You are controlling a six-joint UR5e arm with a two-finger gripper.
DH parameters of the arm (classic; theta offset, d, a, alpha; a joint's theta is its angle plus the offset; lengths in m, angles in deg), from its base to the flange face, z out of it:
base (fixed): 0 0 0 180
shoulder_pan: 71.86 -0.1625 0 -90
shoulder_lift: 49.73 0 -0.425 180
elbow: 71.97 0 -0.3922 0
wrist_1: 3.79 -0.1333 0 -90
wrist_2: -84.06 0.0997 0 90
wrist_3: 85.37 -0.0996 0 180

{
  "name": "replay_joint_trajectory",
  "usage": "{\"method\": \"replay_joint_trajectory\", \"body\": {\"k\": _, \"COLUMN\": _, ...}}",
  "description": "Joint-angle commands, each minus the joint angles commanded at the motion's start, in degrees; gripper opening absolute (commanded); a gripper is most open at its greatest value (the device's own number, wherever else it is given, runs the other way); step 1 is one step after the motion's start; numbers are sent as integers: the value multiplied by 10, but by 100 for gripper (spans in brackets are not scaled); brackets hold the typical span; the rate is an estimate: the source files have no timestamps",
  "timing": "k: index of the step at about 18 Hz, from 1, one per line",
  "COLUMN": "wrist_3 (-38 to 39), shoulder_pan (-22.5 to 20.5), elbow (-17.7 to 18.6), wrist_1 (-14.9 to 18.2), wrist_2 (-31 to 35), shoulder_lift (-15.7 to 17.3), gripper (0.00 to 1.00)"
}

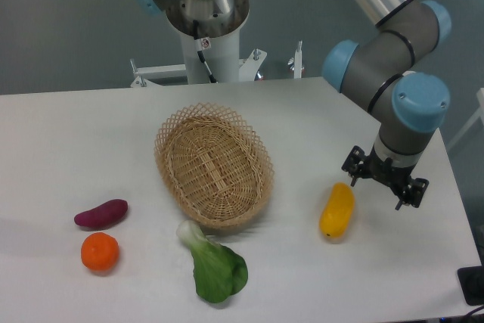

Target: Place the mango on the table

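- Nearest me, a leafy green (215, 268) lies well left of my gripper (384, 179).
- Mango (337, 210) rests on the table (76, 134), just left of the tool, untouched.
- The jaws are open.

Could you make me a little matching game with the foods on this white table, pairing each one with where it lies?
Things:
1. elongated yellow mango
2. round orange fruit
3. leafy green bok choy
4. purple sweet potato

Places:
A. just in front of the woven wicker basket
B. left side, directly behind the orange fruit
C. right of the basket, beside the robot's black gripper
D. front left corner area of the table

Pairs: 1-C, 2-D, 3-A, 4-B
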Motion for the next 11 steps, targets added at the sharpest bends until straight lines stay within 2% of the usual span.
{"method": "replay_joint_trajectory", "body": {"k": 3, "wrist_3": -40, "shoulder_pan": -8, "elbow": 0, "wrist_1": 17, "wrist_2": 3, "shoulder_lift": 5, "gripper": 100}}
{"method": "replay_joint_trajectory", "body": {"k": 7, "wrist_3": -42, "shoulder_pan": -11, "elbow": -6, "wrist_1": 19, "wrist_2": 6, "shoulder_lift": 6, "gripper": 100}}
{"method": "replay_joint_trajectory", "body": {"k": 11, "wrist_3": -42, "shoulder_pan": -13, "elbow": -14, "wrist_1": 39, "wrist_2": 8, "shoulder_lift": 6, "gripper": 100}}
